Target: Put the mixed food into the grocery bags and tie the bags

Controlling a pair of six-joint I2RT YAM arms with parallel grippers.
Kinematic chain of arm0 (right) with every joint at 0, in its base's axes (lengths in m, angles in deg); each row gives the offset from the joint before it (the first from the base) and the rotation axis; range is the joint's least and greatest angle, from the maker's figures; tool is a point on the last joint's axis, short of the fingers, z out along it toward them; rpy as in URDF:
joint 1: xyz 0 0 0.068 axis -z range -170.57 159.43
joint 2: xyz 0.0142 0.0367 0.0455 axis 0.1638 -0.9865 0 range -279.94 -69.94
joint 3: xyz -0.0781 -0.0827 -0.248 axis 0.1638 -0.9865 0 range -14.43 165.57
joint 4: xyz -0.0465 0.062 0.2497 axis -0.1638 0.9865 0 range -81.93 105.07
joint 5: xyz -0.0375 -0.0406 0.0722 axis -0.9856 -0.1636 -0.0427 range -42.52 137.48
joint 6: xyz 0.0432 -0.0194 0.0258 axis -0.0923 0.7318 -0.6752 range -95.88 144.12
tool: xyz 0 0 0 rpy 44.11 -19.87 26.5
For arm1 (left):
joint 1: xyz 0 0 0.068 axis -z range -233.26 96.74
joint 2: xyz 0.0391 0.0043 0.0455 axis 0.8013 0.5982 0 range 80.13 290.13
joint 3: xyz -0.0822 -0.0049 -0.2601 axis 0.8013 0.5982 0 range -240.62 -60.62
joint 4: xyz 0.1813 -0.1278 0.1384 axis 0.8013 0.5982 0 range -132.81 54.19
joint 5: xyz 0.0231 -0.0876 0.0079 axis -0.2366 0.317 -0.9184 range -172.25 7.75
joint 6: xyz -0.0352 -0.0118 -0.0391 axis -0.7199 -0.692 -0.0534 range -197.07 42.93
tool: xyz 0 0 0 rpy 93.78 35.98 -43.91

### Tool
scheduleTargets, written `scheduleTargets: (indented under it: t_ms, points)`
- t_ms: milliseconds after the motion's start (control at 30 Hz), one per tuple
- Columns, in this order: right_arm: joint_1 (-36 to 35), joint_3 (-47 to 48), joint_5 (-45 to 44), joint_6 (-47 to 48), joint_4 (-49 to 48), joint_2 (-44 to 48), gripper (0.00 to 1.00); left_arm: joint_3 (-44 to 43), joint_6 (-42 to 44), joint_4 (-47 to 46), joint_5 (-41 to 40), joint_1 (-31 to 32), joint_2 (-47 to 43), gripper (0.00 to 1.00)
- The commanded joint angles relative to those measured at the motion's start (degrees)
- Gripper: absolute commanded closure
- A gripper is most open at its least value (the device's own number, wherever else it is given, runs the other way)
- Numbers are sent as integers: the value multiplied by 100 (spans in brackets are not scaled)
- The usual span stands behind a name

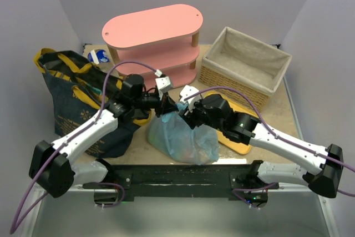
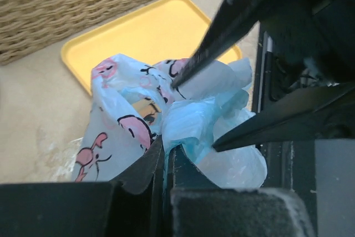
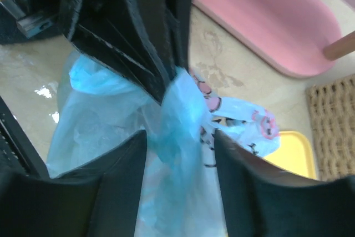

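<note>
Left wrist | L end effector [image 2: 163, 147] clamped on blue bag [image 2: 191, 125] | R end effector [image 3: 178, 138] apart | tote [image 1: 69, 102] print unreadable

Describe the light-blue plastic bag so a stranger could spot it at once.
Find the pink three-tier oval shelf at the back. Directly in front of it sits the thin light-blue plastic carrier bag. Unlike the dark navy denim tote on its left, it is translucent, with pink cartoon prints.
</note>
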Motion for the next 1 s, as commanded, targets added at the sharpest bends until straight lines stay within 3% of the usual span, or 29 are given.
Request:
scheduleTargets:
  t_ms: [0,133,467,733,900,967]
  points:
    - [249,-110,313,0,-35,507,33,288,201,-571,-722,32,-744,100]
    - [776,-347,877,-35,-139,736,27,376,228,-597,-855,32,-956,100]
    - [777,-585,1176,-368,-1036,394,24,376,52,-641,-758,23,-903,100]
    - [602,-962,552,-579,-1790,174,26,463,-212,-896,-600,32,-930,100]
    - [320,-1269,-369,-868,-2450,59,27,507,-335,-1037,-529,23,-947,100]
    - [320,-1384,-825,-983,-2652,138,34,507,-309,-1002,-564,23,-974,100]
